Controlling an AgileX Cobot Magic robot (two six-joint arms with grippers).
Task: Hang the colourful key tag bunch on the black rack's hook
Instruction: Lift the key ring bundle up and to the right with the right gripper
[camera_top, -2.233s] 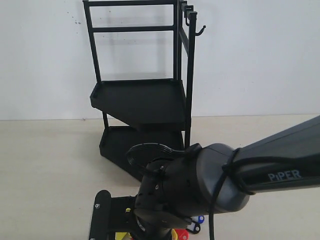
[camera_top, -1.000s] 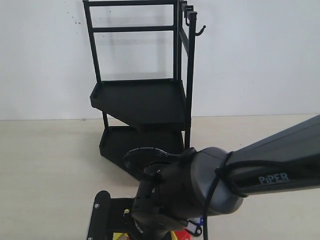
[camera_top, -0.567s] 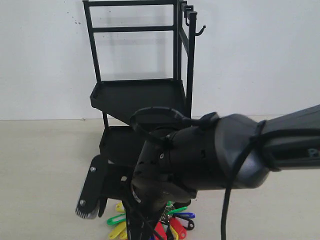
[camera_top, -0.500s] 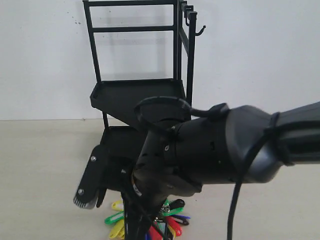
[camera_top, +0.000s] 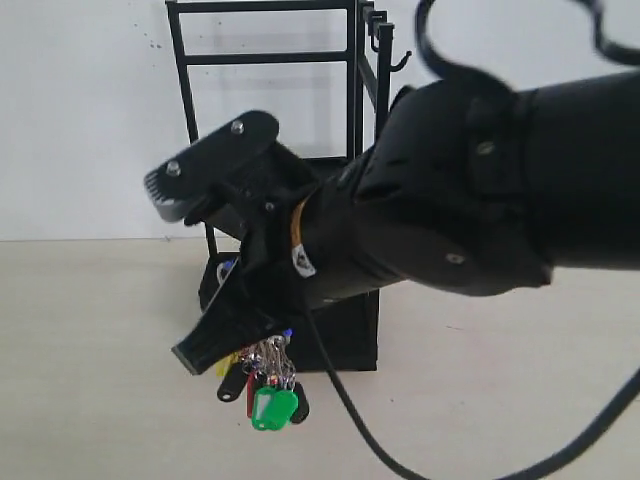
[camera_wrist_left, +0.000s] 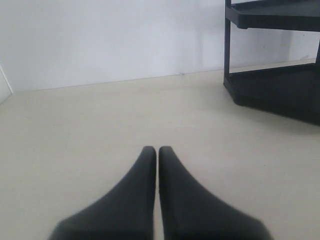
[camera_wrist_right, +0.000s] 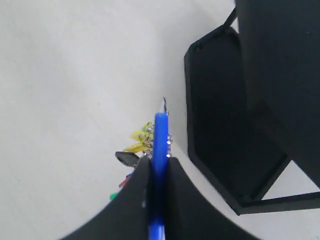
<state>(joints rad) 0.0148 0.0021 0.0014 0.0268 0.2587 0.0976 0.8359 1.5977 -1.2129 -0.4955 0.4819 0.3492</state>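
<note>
My right gripper (camera_top: 205, 352) is shut on the blue loop (camera_wrist_right: 161, 135) of the colourful key tag bunch (camera_top: 264, 386), which hangs free above the table with a green tag lowest. In the right wrist view the loop sticks out between the closed fingers (camera_wrist_right: 159, 159), with yellow and black tags (camera_wrist_right: 136, 148) dangling beyond. The black rack (camera_top: 270, 58) stands behind the arm against the wall. Its hook (camera_top: 401, 62) juts out at the top right corner, well above the bunch. My left gripper (camera_wrist_left: 158, 150) is shut on nothing, low over the table.
The bulky right arm (camera_top: 450, 190) covers the rack's trays in the exterior view. The rack's lower tray (camera_wrist_right: 225, 125) lies close beside the bunch. In the left wrist view the rack's base (camera_wrist_left: 280, 95) stands off to one side on the beige table (camera_wrist_left: 100, 125).
The right gripper has risen from the table with the key tag bunch, which lay on the surface before and now hangs in front of the rack's lower tray.
</note>
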